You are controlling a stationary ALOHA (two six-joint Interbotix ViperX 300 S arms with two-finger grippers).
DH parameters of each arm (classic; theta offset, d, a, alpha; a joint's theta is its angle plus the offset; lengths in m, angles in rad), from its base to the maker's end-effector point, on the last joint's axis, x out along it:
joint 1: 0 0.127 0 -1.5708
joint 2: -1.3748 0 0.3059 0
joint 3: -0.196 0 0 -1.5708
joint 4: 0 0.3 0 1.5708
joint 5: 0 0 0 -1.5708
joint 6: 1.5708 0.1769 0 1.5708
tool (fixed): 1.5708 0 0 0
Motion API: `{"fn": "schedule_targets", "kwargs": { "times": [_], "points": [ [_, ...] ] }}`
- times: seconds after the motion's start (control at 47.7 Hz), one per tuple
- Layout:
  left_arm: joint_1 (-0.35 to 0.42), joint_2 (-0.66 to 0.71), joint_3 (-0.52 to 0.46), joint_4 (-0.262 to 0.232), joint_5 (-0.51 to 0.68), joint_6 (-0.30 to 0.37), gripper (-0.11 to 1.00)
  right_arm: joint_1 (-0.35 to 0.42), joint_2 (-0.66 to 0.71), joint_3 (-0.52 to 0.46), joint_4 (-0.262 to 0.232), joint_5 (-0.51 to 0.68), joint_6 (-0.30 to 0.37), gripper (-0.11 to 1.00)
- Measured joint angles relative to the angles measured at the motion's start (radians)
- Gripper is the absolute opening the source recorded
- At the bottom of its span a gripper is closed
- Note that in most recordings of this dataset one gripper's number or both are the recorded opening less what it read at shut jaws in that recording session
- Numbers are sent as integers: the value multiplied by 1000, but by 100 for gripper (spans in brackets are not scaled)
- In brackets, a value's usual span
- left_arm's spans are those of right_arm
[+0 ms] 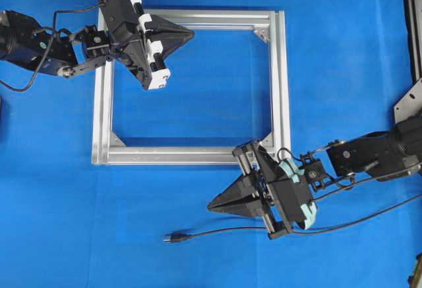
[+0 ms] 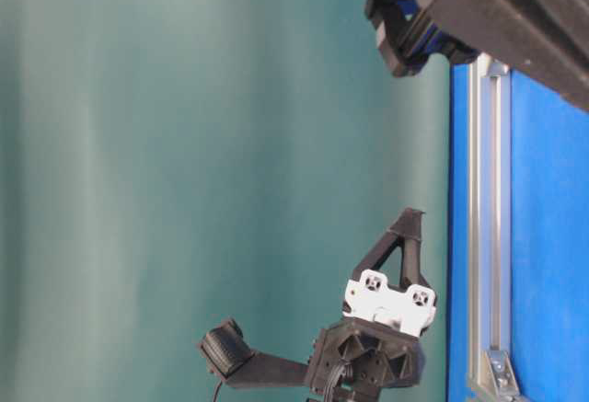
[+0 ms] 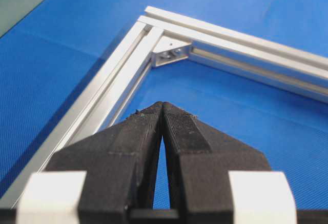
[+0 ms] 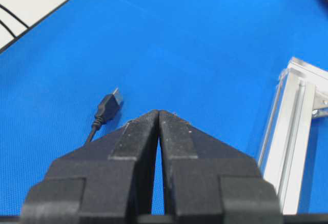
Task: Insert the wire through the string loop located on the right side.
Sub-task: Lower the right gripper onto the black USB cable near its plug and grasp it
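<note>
On the blue mat (image 1: 59,189): one wire (image 1: 217,232), one frame (image 1: 282,84), two arms

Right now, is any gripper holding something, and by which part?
Nothing is held. The left gripper and right gripper are shut empty; the wire lies untouched.

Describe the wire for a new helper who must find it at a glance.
Start at the silver frame on the blue mat. Below its bottom bar, past the shut right hand, a thin black wire lies loose on the mat. Unlike the arm cables, it ends in a small plug with a metal tip.
</note>
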Motion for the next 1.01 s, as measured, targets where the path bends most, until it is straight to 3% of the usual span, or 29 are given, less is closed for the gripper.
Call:
{"fn": "schedule_targets", "kwargs": {
  "times": [0.126, 0.608, 0.733, 0.943, 1.006],
  "points": [
    [-2, -11, -2, 9, 40, -3, 0, 21, -18, -11, 0, 11, -5, -5],
    [-2, -11, -12, 14, 49, -3, 0, 43, -26, -20, 0, 54, 77, -1],
    [-2, -11, -11, 14, 49, -3, 0, 55, -26, -21, 0, 54, 80, 21],
    [-2, -11, -12, 15, 49, -3, 0, 74, -26, -20, 5, 54, 87, 82],
    [-2, -11, -12, 14, 49, -3, 0, 78, -26, -21, 6, 54, 87, 88]
  ]
}}
